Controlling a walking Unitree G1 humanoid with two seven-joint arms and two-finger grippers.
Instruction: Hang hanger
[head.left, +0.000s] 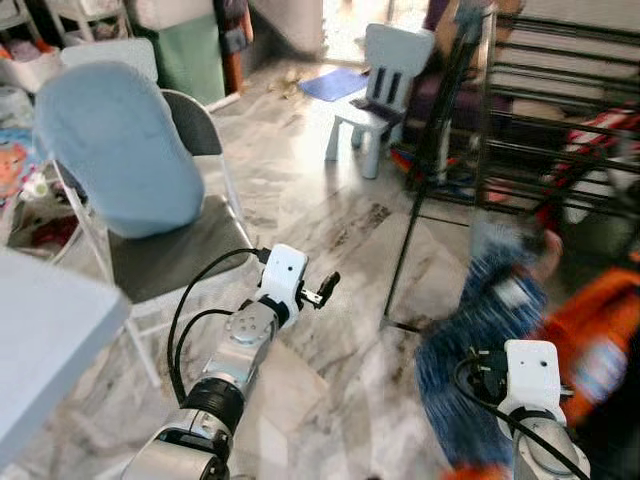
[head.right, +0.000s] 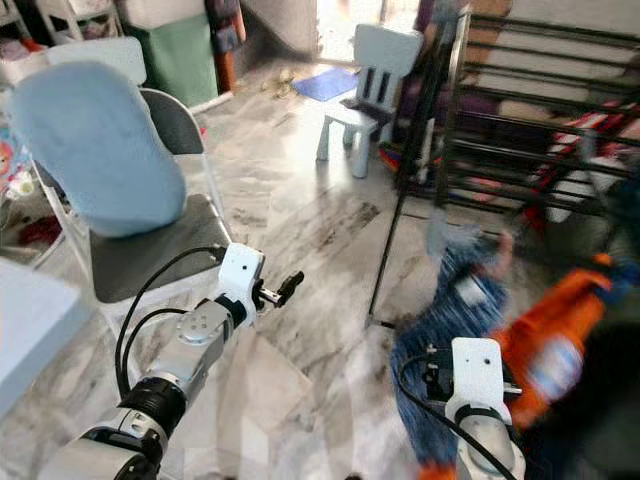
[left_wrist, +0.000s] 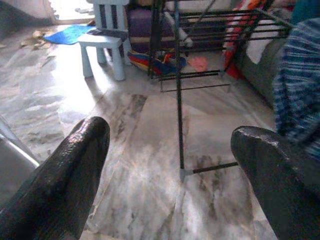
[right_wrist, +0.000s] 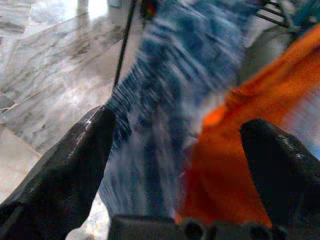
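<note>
A black drying rack (head.left: 560, 120) stands at the right, its thin leg (head.left: 415, 215) reaching the marble floor. A blue striped garment (head.left: 490, 310) and an orange one (head.left: 590, 340) hang blurred in front of it. My right gripper (right_wrist: 175, 150) is raised just before these clothes, its fingers (right_wrist: 65, 170) wide apart and open, the cloth between and beyond them. My left gripper (head.left: 325, 290) is held out over the floor left of the rack leg. It is open with nothing in it, and its fingertips (left_wrist: 75, 165) frame the rack's foot (left_wrist: 182, 172).
A grey folding chair (head.left: 180, 250) with a light blue cushion (head.left: 115, 150) stands close at the left. A pale table corner (head.left: 40, 340) lies in front of it. A small white child's chair (head.left: 385, 85) and a blue mat (head.left: 335, 82) are farther back. Marble floor (head.left: 310, 210) lies between.
</note>
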